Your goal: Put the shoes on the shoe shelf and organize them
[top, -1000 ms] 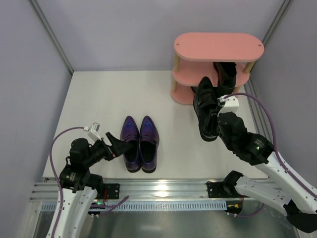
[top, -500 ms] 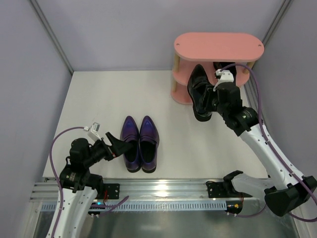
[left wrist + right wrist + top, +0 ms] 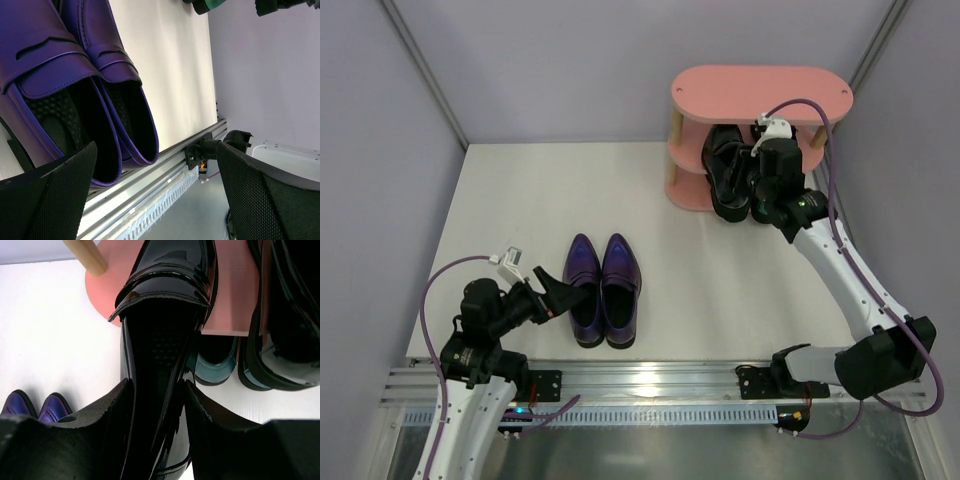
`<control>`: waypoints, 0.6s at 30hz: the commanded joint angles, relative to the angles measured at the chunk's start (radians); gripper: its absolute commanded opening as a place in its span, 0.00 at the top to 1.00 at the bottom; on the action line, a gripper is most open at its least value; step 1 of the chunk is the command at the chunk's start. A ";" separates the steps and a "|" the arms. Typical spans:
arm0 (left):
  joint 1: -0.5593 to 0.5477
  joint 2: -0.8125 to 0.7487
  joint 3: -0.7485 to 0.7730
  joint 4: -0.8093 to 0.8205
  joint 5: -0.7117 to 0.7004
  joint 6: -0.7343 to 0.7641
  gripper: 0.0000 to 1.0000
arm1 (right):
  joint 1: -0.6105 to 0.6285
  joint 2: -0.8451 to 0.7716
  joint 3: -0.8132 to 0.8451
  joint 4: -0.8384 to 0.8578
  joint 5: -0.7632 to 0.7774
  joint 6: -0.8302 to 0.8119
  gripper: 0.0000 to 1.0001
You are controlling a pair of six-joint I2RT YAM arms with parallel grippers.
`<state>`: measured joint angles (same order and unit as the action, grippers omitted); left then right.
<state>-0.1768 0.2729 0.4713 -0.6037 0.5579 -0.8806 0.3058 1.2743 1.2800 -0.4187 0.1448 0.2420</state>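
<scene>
Shoe shelf [image 3: 760,92], pink with three oval boards on pale posts, stands at the far right of the white table [image 3: 520,230].

Two arms work over it. The right arm [image 3: 840,270] reaches nearly straight out to the shelf, and its gripper [image 3: 748,195] is pinched on the heel end of a black shoe [image 3: 725,175]. In the right wrist view the fingers [image 3: 100,415] press against both sides of that shoe, whose toe lies over the middle board while its heel hangs off the front edge. The left arm [image 3: 470,350] sits folded low by its base. Its gripper [image 3: 563,290] is spread wide and holds nothing, just beside the heels of the purple pair [image 3: 603,288].

Six shoes can be counted. Two purple ones lie side by side on the table, toes pointing away. There are two black ones, the second [image 3: 782,140] resting on the middle board at the right. Two green shoes show beneath that board.
</scene>
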 commanded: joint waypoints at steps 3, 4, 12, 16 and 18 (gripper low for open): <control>0.000 -0.001 0.023 0.016 0.000 0.019 0.00 | -0.028 0.030 0.099 0.247 0.004 -0.041 0.96; -0.001 -0.003 0.024 0.016 0.002 0.019 0.00 | -0.033 0.033 0.096 0.273 0.004 -0.041 0.96; -0.001 -0.008 0.035 -0.004 0.002 0.025 0.00 | -0.080 0.079 0.061 0.411 0.003 -0.041 0.96; -0.001 -0.015 0.033 -0.007 -0.003 0.023 0.00 | -0.096 0.111 0.062 0.457 -0.002 -0.046 0.96; -0.001 -0.017 0.033 -0.011 -0.003 0.023 0.00 | -0.100 0.138 0.079 0.454 -0.005 -0.046 0.96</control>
<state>-0.1768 0.2687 0.4713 -0.6083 0.5571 -0.8780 0.2134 1.3949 1.2987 -0.1318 0.1364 0.2115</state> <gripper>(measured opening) 0.996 0.472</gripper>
